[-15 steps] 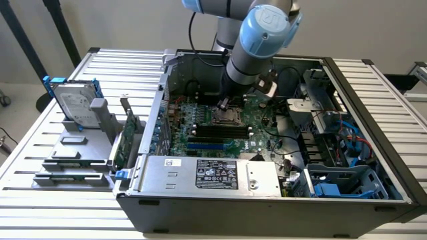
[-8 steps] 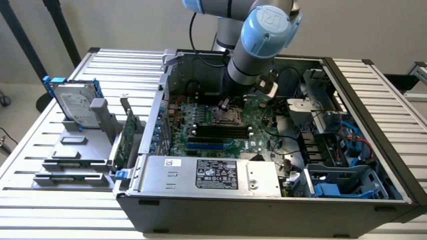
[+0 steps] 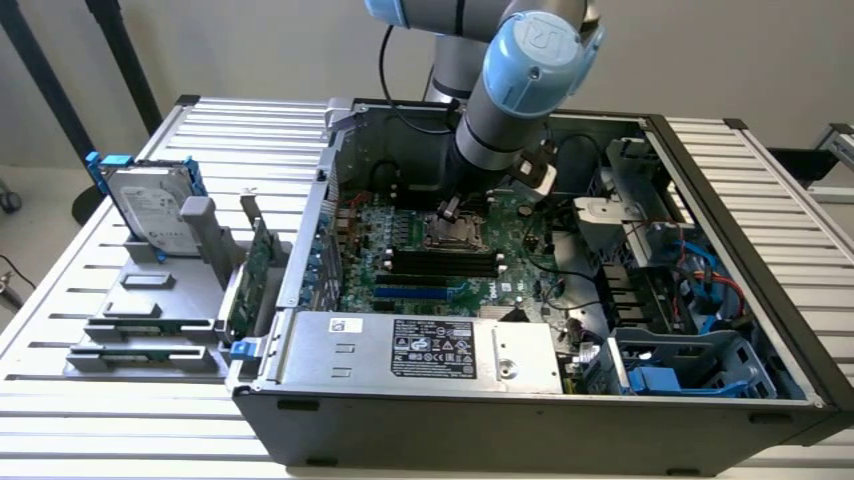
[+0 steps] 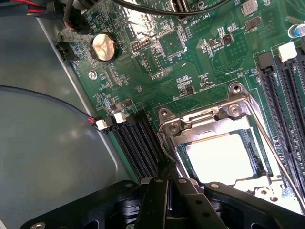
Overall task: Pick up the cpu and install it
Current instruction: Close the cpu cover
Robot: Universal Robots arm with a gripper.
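The cpu (image 4: 221, 157), a shiny silver square, lies flat inside the open metal socket frame (image 4: 228, 112) on the green motherboard (image 4: 190, 62). My gripper (image 4: 165, 169) hangs just over the socket's edge, beside the chip, with its black fingers (image 4: 157, 195) pressed together and nothing visible between them. In the exterior view the arm reaches down into the open computer case, and the gripper (image 3: 447, 208) sits right above the socket (image 3: 458, 236) in the middle of the board.
Black memory slots (image 4: 136, 143) flank the socket. A coin cell (image 4: 103, 46) sits further along the board. Outside the case stand a hard drive with blue rails (image 3: 147, 205) and a green card (image 3: 254, 275). The power supply (image 3: 427, 350) and blue drive cage (image 3: 681, 375) line the case's front.
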